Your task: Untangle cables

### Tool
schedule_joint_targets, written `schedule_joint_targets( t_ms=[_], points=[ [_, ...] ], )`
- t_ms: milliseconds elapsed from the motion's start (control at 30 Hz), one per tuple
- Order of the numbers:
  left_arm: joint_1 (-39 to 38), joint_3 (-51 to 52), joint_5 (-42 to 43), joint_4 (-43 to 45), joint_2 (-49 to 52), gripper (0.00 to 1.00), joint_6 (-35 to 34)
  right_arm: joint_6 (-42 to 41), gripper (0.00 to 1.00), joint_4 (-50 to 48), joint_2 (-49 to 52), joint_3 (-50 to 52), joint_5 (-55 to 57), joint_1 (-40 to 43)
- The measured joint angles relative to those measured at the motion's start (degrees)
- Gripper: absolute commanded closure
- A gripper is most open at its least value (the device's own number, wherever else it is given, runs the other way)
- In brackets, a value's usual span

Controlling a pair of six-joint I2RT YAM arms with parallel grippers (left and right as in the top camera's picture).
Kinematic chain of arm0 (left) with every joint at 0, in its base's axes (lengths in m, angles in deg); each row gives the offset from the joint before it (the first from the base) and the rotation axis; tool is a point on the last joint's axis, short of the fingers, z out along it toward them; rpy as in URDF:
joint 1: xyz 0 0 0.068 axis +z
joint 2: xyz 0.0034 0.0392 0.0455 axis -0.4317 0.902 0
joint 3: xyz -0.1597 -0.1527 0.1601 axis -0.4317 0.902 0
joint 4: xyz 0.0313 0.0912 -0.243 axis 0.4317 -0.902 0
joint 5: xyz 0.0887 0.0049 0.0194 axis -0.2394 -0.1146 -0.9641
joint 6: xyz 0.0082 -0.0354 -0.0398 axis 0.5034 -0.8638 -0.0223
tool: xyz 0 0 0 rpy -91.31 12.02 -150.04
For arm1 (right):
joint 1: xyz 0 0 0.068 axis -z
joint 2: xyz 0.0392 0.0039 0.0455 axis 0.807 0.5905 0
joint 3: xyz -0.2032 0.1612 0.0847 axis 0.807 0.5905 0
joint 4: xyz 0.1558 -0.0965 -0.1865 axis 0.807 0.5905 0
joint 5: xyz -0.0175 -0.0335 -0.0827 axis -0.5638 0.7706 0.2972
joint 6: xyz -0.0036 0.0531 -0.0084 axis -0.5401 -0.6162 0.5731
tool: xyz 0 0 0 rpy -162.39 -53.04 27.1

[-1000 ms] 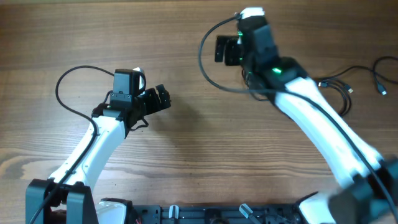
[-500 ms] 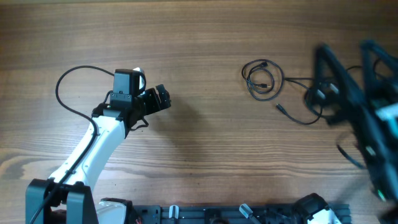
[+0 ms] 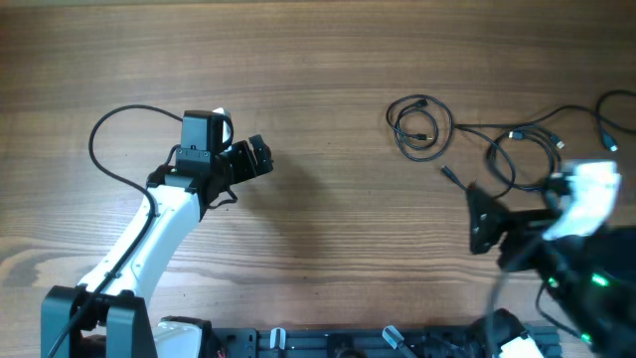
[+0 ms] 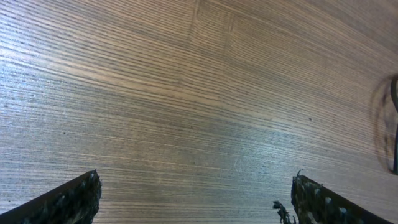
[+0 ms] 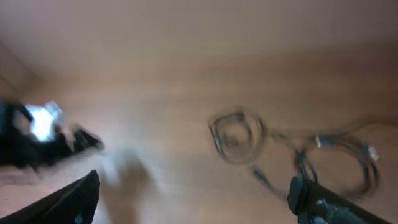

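The cables lie at the back right of the table: a small coil [image 3: 418, 124], a larger loop [image 3: 522, 157] joined to it by a thin strand, and another cord [image 3: 604, 124] at the right edge. My right gripper [image 3: 477, 221] hovers in front of them, blurred, open and holding nothing. In the right wrist view the coil [image 5: 236, 133] and the loop [image 5: 348, 163] lie ahead of the open right gripper [image 5: 196, 202]. My left gripper [image 3: 255, 156] is far to the left, open over bare wood [image 4: 196, 202]. A dark blurred cord [image 4: 393, 124] shows at that view's right edge.
A thicker black wire [image 3: 99, 139] arcs out from the left arm. The left arm [image 5: 40, 134] shows blurred at the left in the right wrist view. A black rail [image 3: 348, 343] runs along the table's front edge.
The right arm has swung from the back centre of the table to the front right, uncovering the coil. Both grippers stay open. The left arm has not moved.
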Motion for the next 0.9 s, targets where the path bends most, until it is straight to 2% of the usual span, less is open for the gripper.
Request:
schedule_joint_targets(
  t_ms=[100, 300, 433, 567, 733, 900],
  points=[
    [0.00, 0.00, 0.00, 0.02, 0.02, 0.00, 0.00, 0.00, 0.00, 3.87, 0.39, 5.33, -0.02, 0.00],
    [0.00, 0.00, -0.02, 0.04, 0.02, 0.00, 0.00, 0.00, 0.00, 4.59, -0.94, 12.72, -0.02, 0.00],
    [0.00, 0.00, 0.00, 0.02, 0.02, 0.00, 0.00, 0.00, 0.00, 2.45, -7.28, 17.14, -0.02, 0.35],
    [0.00, 0.00, 0.00, 0.02, 0.02, 0.00, 0.00, 0.00, 0.00, 0.74, -13.73, 19.82, 0.00, 4.63],
    [0.00, 0.00, 0.00, 0.02, 0.02, 0.00, 0.00, 0.00, 0.00, -0.07, -20.94, 20.90, 0.00, 9.42],
    [0.00, 0.00, 0.00, 0.02, 0.02, 0.00, 0.00, 0.00, 0.00, -0.09, -25.57, 20.94, 0.00, 9.57]
  ],
)
